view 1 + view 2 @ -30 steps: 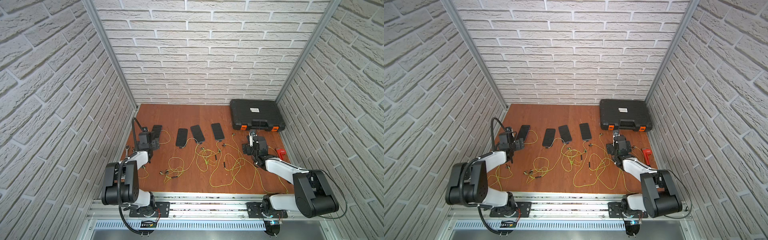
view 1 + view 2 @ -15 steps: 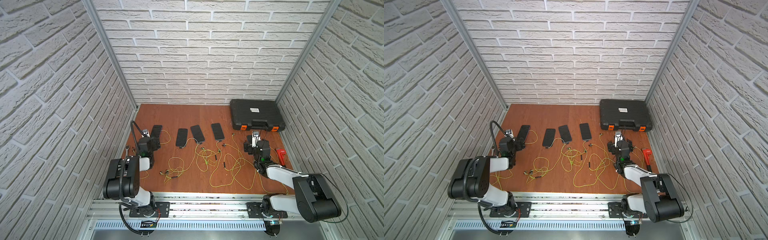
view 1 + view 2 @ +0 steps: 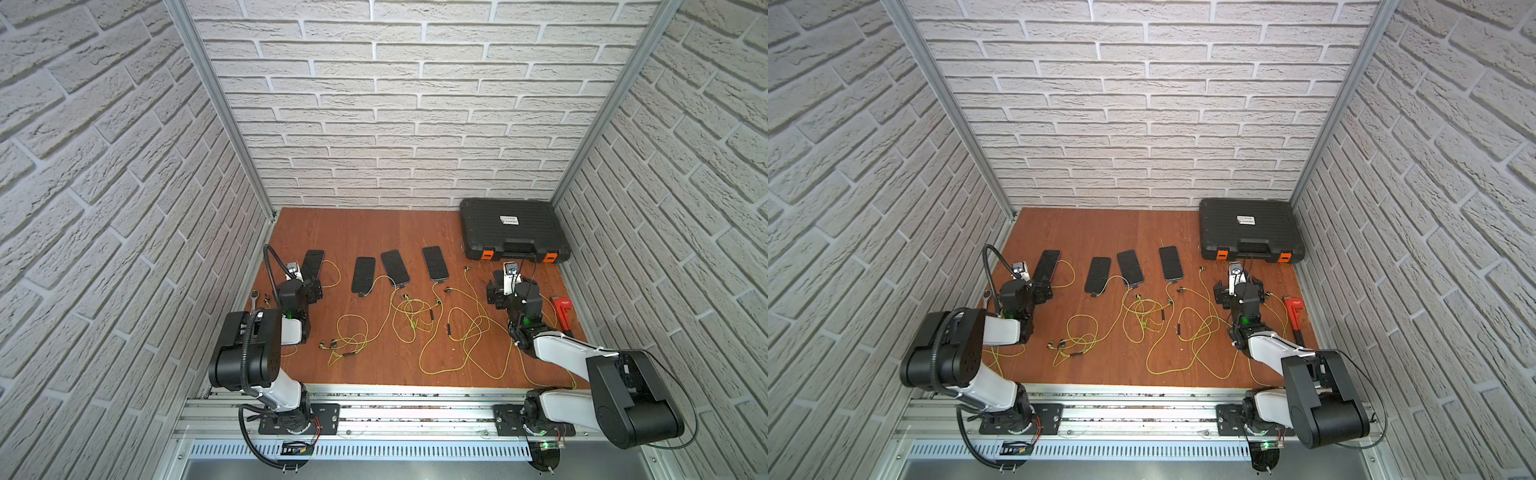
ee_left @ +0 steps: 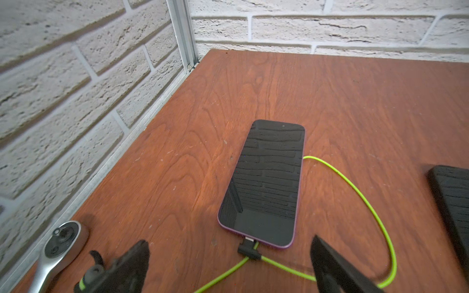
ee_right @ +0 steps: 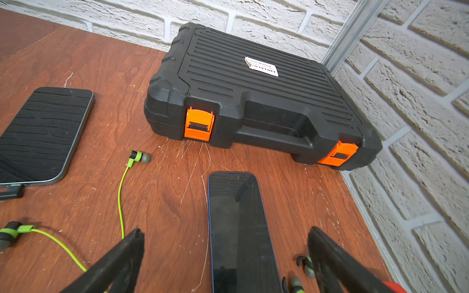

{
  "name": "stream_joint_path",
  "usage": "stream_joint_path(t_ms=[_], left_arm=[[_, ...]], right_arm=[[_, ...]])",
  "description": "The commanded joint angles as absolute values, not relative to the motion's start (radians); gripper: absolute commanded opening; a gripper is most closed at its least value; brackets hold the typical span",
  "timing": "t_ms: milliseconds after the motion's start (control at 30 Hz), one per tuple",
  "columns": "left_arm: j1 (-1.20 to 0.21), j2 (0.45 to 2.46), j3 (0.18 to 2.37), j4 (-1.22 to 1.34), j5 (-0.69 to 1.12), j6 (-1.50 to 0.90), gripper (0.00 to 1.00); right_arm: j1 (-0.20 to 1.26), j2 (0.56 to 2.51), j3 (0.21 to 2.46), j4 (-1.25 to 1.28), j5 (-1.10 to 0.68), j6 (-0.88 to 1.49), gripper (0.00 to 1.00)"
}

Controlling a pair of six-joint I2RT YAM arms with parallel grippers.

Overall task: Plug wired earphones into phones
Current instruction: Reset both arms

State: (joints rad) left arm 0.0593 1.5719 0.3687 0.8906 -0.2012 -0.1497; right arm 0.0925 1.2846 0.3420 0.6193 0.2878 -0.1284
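Several phones lie in a row: the leftmost phone [image 3: 312, 264] [image 4: 266, 185], then three more phones [image 3: 363, 274] [image 3: 395, 267] [image 3: 434, 262]. Yellow-green earphones [image 3: 415, 320] loop across the board in front of them. A dark plug [image 4: 250, 250] sits at the leftmost phone's near edge. My left gripper [image 4: 229, 246] [image 3: 309, 287] stands open just short of that plug, holding nothing. My right gripper [image 5: 225, 230] [image 3: 512, 291] is open over a blue-edged phone [image 5: 238, 228], whose near end is out of frame. Earbuds [image 5: 304, 266] lie beside its right finger.
A ribbed black case [image 3: 513, 228] [image 5: 253, 88] with orange latches stands at the back right. A red pipe wrench [image 3: 562, 309] lies by the right wall. A steel ratchet [image 4: 61, 243] lies by the left wall. Another earbud [image 5: 139, 156] rests before the case.
The left wrist has drawn slightly back from the leftmost phone toward the front. The right arm has shifted only a little. Both grippers have stayed open.
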Motion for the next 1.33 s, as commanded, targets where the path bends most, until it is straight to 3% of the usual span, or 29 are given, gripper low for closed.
stream_joint_path(t_ms=[0, 200, 533, 633, 1300], left_arm=[[0.052, 1.571, 0.365, 0.961, -0.209, -0.135, 0.98], [0.051, 1.571, 0.368, 0.957, -0.209, -0.132, 0.98], [0.052, 1.572, 0.369, 0.957, -0.209, -0.132, 0.98], [0.051, 1.571, 0.368, 0.956, -0.209, -0.131, 0.98], [0.051, 1.574, 0.371, 0.952, -0.209, -0.132, 0.98]], right_arm=[[0.101, 1.259, 0.365, 0.593, 0.256, -0.121, 1.00], [0.122, 1.254, 0.365, 0.593, 0.248, -0.090, 1.00], [0.109, 1.512, 0.307, 0.996, 0.221, -0.038, 0.99], [0.108, 1.464, 0.351, 0.834, 0.239, -0.016, 1.00], [0.064, 1.471, 0.373, 0.805, 0.182, 0.012, 0.99]])
